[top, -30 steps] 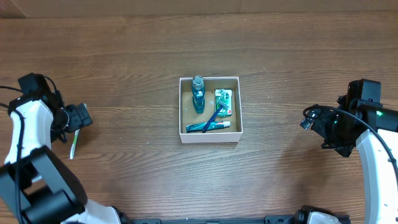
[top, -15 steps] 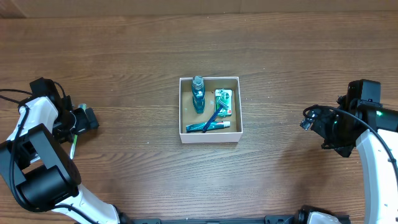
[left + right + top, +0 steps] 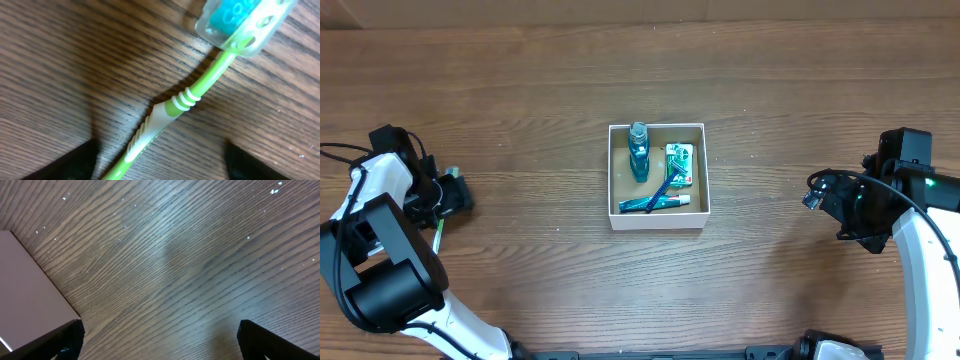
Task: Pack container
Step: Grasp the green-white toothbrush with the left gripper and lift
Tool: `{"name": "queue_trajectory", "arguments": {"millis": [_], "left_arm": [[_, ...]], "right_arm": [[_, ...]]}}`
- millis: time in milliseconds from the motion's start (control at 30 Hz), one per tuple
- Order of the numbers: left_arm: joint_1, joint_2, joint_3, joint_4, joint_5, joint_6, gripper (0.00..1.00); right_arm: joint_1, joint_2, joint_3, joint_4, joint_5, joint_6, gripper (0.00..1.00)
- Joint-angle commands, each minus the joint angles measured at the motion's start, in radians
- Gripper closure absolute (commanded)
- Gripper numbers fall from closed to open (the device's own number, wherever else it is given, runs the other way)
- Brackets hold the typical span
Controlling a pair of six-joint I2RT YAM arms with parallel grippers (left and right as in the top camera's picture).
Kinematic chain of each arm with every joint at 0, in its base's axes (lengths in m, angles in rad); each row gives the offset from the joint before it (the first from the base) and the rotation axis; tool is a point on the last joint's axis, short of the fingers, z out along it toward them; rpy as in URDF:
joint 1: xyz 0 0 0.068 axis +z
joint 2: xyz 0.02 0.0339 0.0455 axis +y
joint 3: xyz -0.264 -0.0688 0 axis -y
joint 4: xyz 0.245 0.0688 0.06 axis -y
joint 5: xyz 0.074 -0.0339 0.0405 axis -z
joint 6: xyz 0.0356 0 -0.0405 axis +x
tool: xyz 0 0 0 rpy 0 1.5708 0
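The container (image 3: 657,216), a small white-walled box with a brown floor, sits at the table's middle. It holds a teal bottle (image 3: 638,151), a green packet (image 3: 680,162), a blue razor (image 3: 663,188) and a toothpaste tube (image 3: 656,203). A green toothbrush (image 3: 438,232) with a clear cap over its head (image 3: 243,24) lies flat on the wood at the far left. My left gripper (image 3: 448,195) is open, low over it, its fingers either side of the handle (image 3: 165,112). My right gripper (image 3: 815,195) is open and empty at the far right; the container's wall (image 3: 27,305) shows at its view's left edge.
Brown wooden table (image 3: 520,90) all round. A cardboard edge (image 3: 350,15) shows at the top left corner.
My left arm swung in and lowered its gripper over the toothbrush, then began to close it. The right arm and the container's contents have not moved.
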Motion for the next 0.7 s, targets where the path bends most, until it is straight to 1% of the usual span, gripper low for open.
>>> {"name": "queue_trajectory", "arguments": {"millis": [0,33,100,200,267,333,433,500,600,667], "left_arm": [[-0.002,0.078,-0.03,-0.002,0.075,0.009,0.64],[-0.002,0.078,-0.03,-0.002,0.079,0.009,0.7],[-0.002,0.078,-0.03,-0.002,0.086,0.009,0.74],[-0.002,0.078,-0.03,-0.002,0.085,0.01,0.77],[-0.002,0.077,-0.027,-0.004,0.086,0.009,0.84],[-0.002,0.077,-0.019,-0.012,0.086,0.009,0.89],[-0.003,0.074,0.0,-0.03,0.086,0.009,0.93],[-0.006,0.072,0.02,-0.048,0.086,0.006,0.93],[-0.016,0.069,0.066,-0.097,0.086,-0.011,0.96],[-0.029,0.061,0.112,-0.148,0.093,-0.026,0.96]], "right_arm": [[0.001,-0.018,0.002,0.003,-0.007,-0.004,0.0],[0.001,-0.018,0.002,0.003,-0.006,-0.004,0.0],[0.001,-0.018,0.002,0.003,-0.007,-0.004,0.0],[0.001,-0.018,0.002,0.006,-0.007,-0.004,0.0],[0.001,-0.018,0.002,0.006,-0.007,-0.004,0.0],[0.001,-0.018,0.002,0.006,-0.006,-0.004,0.0],[0.001,-0.018,0.002,0.006,-0.006,-0.004,0.0],[0.001,-0.018,0.002,0.007,-0.006,-0.004,0.0],[0.001,-0.018,0.002,0.007,-0.006,-0.004,0.0],[0.001,-0.018,0.002,0.007,-0.006,-0.004,0.0]]}}
